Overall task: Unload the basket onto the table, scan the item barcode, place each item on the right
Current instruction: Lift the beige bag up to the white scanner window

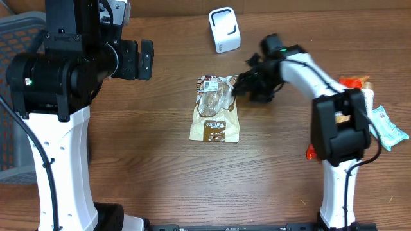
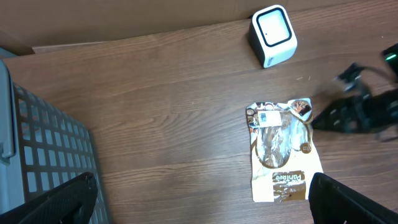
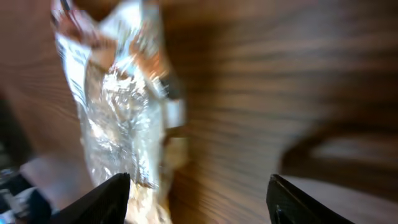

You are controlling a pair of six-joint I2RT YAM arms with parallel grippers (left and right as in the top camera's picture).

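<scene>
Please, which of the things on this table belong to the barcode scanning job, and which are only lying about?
For the job:
- snack bag
- white scanner
- right hand, open beside the bag

Lying about:
- grey basket
- orange packet
- pale blue packet

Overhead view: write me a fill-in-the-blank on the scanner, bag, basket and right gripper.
1. The scanner is ____ in colour.
2. The bag lies flat on the table, printed side ____.
3. The right gripper is at the bag's corner with its jaws ____.
4. The basket sits on the robot's ____ side.

Missing words: white; up; open; left.
</scene>
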